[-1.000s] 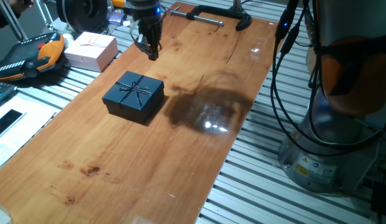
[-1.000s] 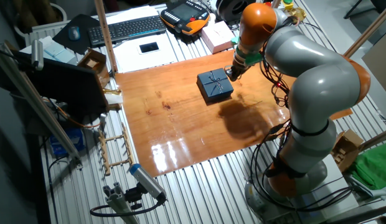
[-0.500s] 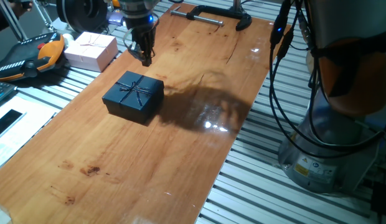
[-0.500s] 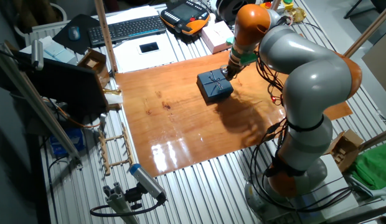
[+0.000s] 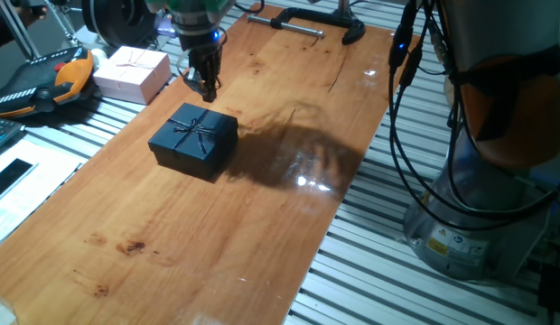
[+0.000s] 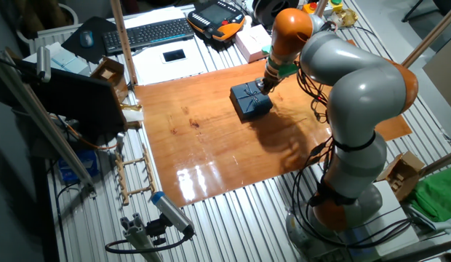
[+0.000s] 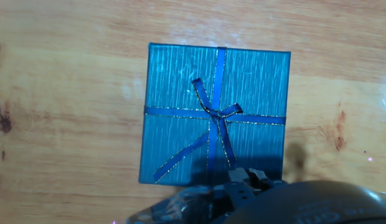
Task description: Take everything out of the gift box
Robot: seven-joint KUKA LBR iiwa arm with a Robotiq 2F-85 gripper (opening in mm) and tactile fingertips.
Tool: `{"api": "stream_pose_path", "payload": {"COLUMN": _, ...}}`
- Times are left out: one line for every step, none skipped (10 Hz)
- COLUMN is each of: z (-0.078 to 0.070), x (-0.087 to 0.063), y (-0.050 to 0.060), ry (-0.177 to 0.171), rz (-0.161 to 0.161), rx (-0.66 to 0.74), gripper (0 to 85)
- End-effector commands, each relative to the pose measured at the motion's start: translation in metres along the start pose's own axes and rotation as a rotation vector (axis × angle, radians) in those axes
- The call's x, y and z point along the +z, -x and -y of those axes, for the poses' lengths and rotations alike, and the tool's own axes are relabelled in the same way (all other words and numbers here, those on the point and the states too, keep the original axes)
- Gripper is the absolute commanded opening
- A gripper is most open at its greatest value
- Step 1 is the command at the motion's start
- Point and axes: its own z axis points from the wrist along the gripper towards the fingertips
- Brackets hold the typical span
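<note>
The end effector [image 5: 208,88] (fingers together) hovers over the lidded gift box [image 5: 194,139], pink box [image 5: 131,73] nearby.

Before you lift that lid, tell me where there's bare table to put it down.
Bare wood lies on the near side of the gift box, running down to the table end, and on its far side toward the black clamp. It is tight at the box's back edge, where the claw hangs, with the pink box just off the table.

Robotics lab: aluminium-profile bench [image 5: 370,262], teach pendant [image 5: 41,81], keyboard [image 6: 148,33], clamp [image 5: 303,23], cabling
</note>
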Motion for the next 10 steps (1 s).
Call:
{"api": "stream_pose_path", "payload": {"z": 0.0, "x": 0.0, "y": 0.0, "ry": 0.0, "rz": 0.0, "rx": -0.008, "gripper": 1.0}}
{"api": "stream_pose_path", "payload": {"z": -0.001, "x": 0.0, "y": 0.001, "ry": -0.001, "rz": 0.004, "rx": -0.012, "gripper": 1.0}}
{"api": "stream_pose_path", "payload": {"z": -0.002, "x": 0.001, "y": 0.002, "ry": -0.002, "rz": 0.005, "rx": -0.023, "gripper": 1.0}}
{"api": "stream_pose_path", "payload": {"z": -0.003, "x": 0.0, "y": 0.002, "ry": -0.01, "rz": 0.012, "rx": -0.045, "gripper": 1.0}}
{"api": "stream_pose_path", "payload": {"z": -0.005, "x": 0.0, "y": 0.004, "ry": -0.022, "rz": 0.019, "rx": -0.079, "gripper": 1.0}}
{"api": "stream_pose_path", "payload": {"z": -0.008, "x": 0.0, "y": 0.008, "ry": -0.033, "rz": 0.025, "rx": -0.107, "gripper": 1.0}}
{"api": "stream_pose_path", "payload": {"z": -0.012, "x": 0.001, "y": 0.011, "ry": -0.062, "rz": 0.026, "rx": -0.134, "gripper": 1.0}}
{"api": "stream_pose_path", "payload": {"z": -0.013, "x": 0.001, "y": 0.012, "ry": -0.066, "rz": 0.03, "rx": -0.147, "gripper": 1.0}}
{"api": "stream_pose_path", "payload": {"z": -0.014, "x": 0.0, "y": 0.016, "ry": -0.052, "rz": 0.025, "rx": -0.148, "gripper": 1.0}}
{"api": "stream_pose_path", "payload": {"z": -0.015, "x": 0.001, "y": 0.017, "ry": -0.055, "rz": 0.019, "rx": -0.16, "gripper": 1.0}}
